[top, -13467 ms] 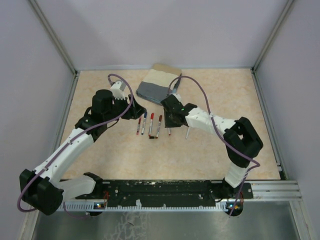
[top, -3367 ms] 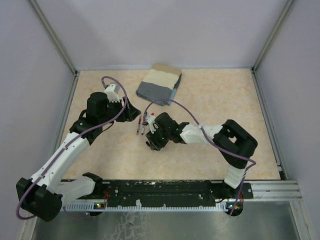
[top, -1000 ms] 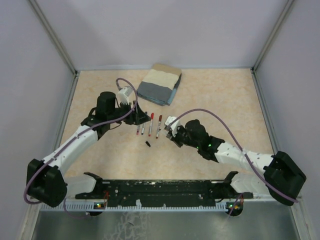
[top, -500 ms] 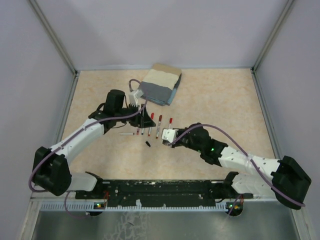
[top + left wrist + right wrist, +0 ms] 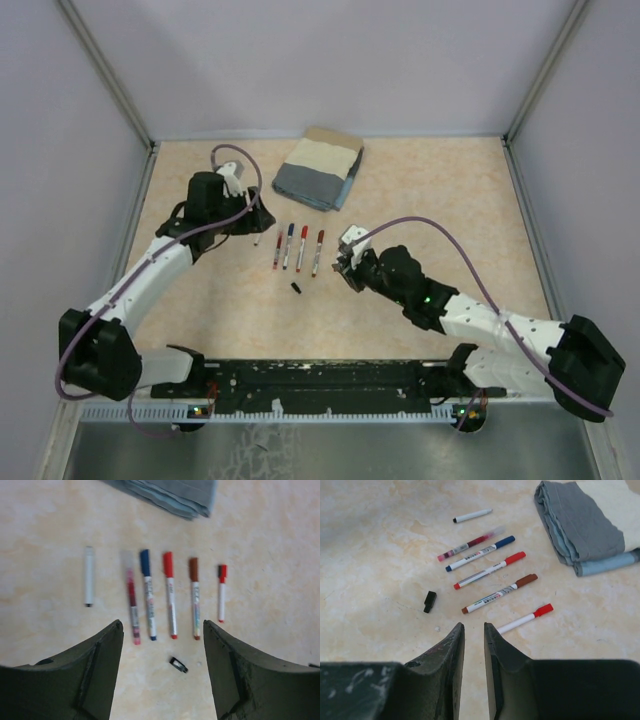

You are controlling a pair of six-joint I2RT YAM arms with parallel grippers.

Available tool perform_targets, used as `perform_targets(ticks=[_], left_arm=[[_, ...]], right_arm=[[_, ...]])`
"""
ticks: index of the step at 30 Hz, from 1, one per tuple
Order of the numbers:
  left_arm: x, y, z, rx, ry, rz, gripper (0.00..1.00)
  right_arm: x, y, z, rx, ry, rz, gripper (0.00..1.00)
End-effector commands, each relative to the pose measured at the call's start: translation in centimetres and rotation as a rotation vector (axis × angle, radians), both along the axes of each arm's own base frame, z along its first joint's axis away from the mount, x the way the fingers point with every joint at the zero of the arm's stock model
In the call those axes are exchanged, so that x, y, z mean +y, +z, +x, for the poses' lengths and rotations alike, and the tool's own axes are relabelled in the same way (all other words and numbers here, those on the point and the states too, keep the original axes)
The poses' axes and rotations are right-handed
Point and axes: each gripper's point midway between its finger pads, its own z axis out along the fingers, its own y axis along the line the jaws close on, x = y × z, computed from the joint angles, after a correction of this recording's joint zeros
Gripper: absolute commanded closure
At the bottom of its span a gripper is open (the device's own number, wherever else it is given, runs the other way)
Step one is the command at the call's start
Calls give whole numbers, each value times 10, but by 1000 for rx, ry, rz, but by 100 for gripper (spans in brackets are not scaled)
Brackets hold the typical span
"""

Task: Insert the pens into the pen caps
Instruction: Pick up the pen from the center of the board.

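Note:
Six pens lie in a row on the table. In the left wrist view they are a plain white pen (image 5: pixel 88 575), a clear pink one (image 5: pixel 131 598), a blue-capped (image 5: pixel 148 593), a red-capped (image 5: pixel 170 594), a brown-capped (image 5: pixel 194 598) and a short red-capped pen (image 5: pixel 221 593). A loose black pen cap (image 5: pixel 178 664) lies just in front of them, also in the top view (image 5: pixel 296 288) and the right wrist view (image 5: pixel 429 601). My left gripper (image 5: pixel 162 625) is wide open and empty, above the row's left end (image 5: pixel 257 222). My right gripper (image 5: pixel 474 626) is empty, its jaws a narrow gap apart, beside the short red-capped pen (image 5: pixel 525 618).
A folded grey and beige cloth (image 5: pixel 317 168) lies behind the pens at the back of the table. Grey walls with metal corner posts close the table at the left, right and back. The arms' base rail (image 5: pixel 330 380) runs along the near edge.
My left gripper has drawn back a little to the left, still above the row's left end. The white pen now lies at the row's left end. My right gripper has shifted up beside the short red-capped pen.

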Motion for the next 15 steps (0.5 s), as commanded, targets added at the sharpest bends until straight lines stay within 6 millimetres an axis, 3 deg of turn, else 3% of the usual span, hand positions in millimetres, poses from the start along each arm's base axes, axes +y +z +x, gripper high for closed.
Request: perform_targets(ticks=[1, 4, 8, 15], left_arm=[[55, -17, 31, 31, 252, 111, 29], [63, -33, 56, 83, 270, 200, 28], [41, -55, 79, 174, 137, 224, 30], [32, -83, 96, 219, 96, 258, 33]], right_arm=[[3, 7, 7, 85, -104, 99, 77], [-1, 1, 7, 112, -133, 105, 77], [-6, -8, 4, 144, -157, 111, 76], [-16, -22, -1, 184, -186, 114, 75]])
